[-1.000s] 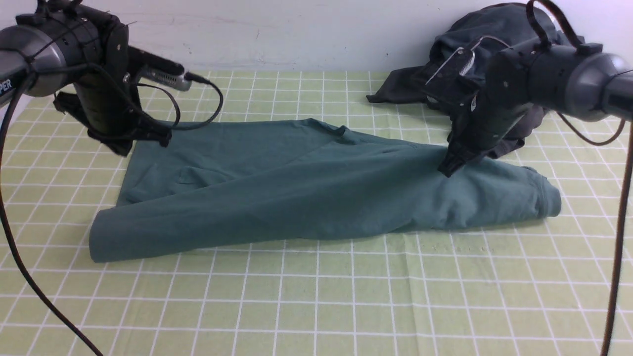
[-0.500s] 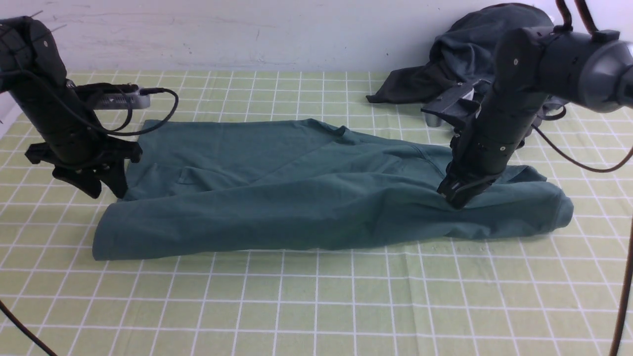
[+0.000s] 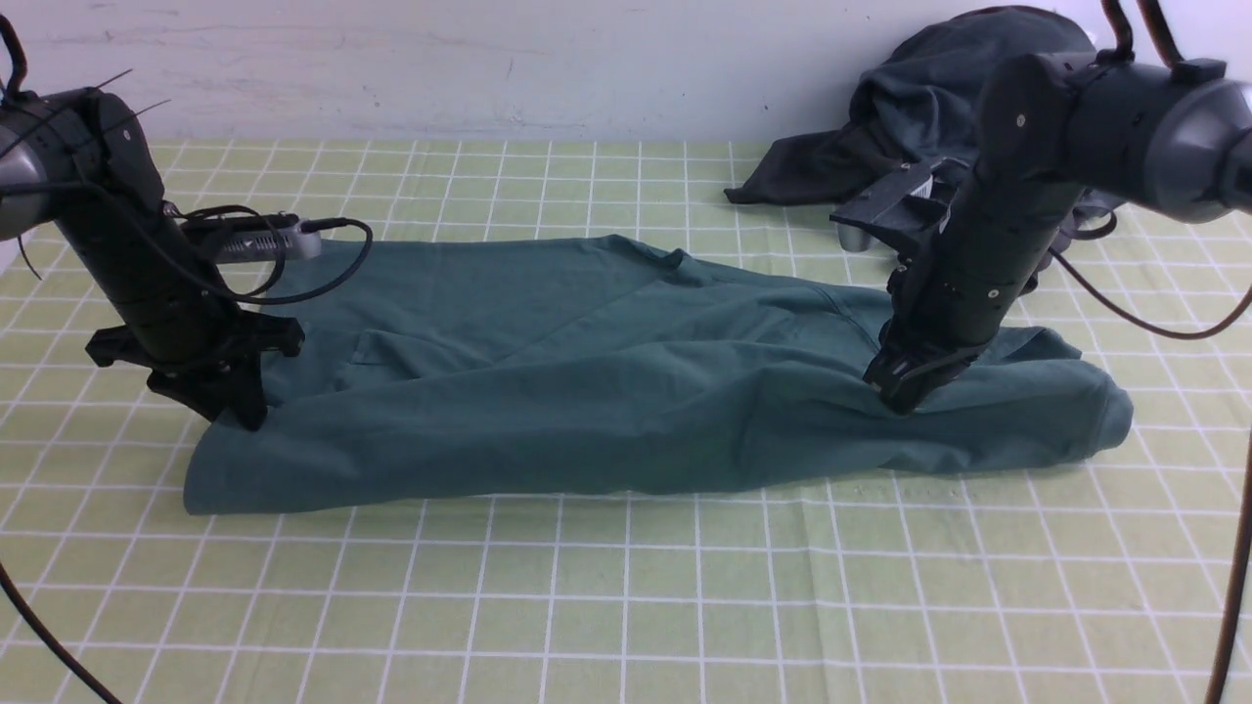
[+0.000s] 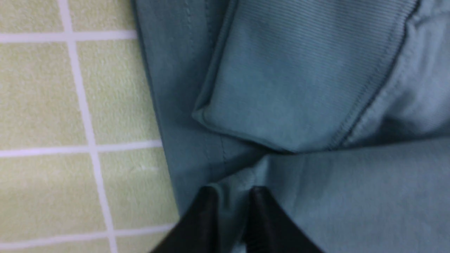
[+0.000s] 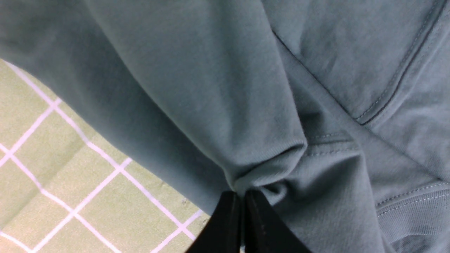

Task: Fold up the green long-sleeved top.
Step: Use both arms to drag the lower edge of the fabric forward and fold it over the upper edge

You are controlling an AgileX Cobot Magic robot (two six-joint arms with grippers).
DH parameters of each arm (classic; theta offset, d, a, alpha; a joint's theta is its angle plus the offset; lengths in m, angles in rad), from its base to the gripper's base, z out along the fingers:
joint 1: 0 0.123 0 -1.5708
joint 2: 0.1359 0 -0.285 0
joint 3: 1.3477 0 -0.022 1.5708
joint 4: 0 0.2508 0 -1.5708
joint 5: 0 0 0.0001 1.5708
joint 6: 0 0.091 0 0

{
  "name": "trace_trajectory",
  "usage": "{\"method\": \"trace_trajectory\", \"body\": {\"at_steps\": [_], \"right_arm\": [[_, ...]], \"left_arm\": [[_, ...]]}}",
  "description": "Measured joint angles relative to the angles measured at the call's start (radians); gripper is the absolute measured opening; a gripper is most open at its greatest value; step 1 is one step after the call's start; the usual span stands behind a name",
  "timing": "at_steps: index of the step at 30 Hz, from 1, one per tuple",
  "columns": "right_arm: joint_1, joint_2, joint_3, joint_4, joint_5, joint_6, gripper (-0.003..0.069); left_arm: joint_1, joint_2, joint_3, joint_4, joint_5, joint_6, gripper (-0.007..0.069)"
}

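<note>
A heap of charcoal and slate-grey garments (image 3: 910,108) sits at the table's far right corner against the white wall (image 3: 489,59), partly hidden by the right arm that reaches across in front of it. A black cable (image 3: 357,249) loops from the left arm above the far left corner of the green long-sleeved top (image 3: 587,391). The top, teal-green and soft, lies folded lengthwise across the middle of the table (image 3: 626,587), which wears a pale green cloth ruled in white squares. It runs from near the left edge to near the right edge, its ribbed band at the right end and creases rising toward its right end. The left wrist view shows a ribbed cuff (image 4: 299,77) lying flat on the body fabric. The left gripper (image 3: 243,416) stands at the top's left end, jaws narrow with a fold of the knit between them. The right gripper (image 3: 895,396) meets the right part, jaws closed on a gathered pinch of fabric, seams puckering around it
</note>
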Motion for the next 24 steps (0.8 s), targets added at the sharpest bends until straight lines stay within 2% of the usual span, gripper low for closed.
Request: {"method": "trace_trajectory", "body": {"at_steps": [3, 9, 10, 11, 12, 13, 15, 16, 18, 24], "right_arm": [[-0.001, 0.000, 0.000, -0.001, 0.000, -0.018, -0.0003], [-0.021, 0.000, 0.000, 0.004, -0.050, -0.049, -0.0003], [-0.037, 0.000, 0.000, 0.004, -0.119, -0.050, -0.0003], [-0.041, 0.000, 0.000, 0.004, -0.126, -0.050, -0.0003], [-0.054, 0.000, 0.000, 0.004, -0.197, -0.051, -0.0003], [-0.056, 0.000, 0.000, 0.004, -0.207, -0.051, -0.0003], [-0.070, 0.001, 0.000, 0.008, -0.340, -0.053, -0.0003], [-0.070, 0.002, 0.000, 0.008, -0.361, -0.053, -0.0003], [-0.071, 0.012, 0.000, 0.010, -0.490, -0.053, -0.0003], [-0.071, 0.071, 0.000, 0.015, -0.709, -0.053, -0.0003]], "left_arm": [[0.000, -0.057, 0.000, -0.008, 0.005, 0.037, 0.0019], [0.000, -0.192, 0.000, -0.026, -0.052, 0.087, 0.0016], [-0.001, -0.215, -0.001, -0.034, -0.142, 0.098, 0.0016], [-0.001, -0.217, -0.001, -0.034, -0.154, 0.099, 0.0016], [-0.002, -0.217, -0.001, -0.037, -0.263, 0.101, 0.0016], [-0.003, -0.215, -0.001, -0.038, -0.276, 0.101, 0.0016], [-0.003, -0.191, -0.001, -0.045, -0.432, 0.100, 0.0016], [-0.003, -0.191, -0.001, -0.045, -0.432, 0.100, 0.0016], [-0.003, -0.151, -0.001, -0.061, -0.586, 0.085, 0.0016], [-0.003, -0.054, -0.001, -0.130, -0.802, 0.071, 0.0016]]}}
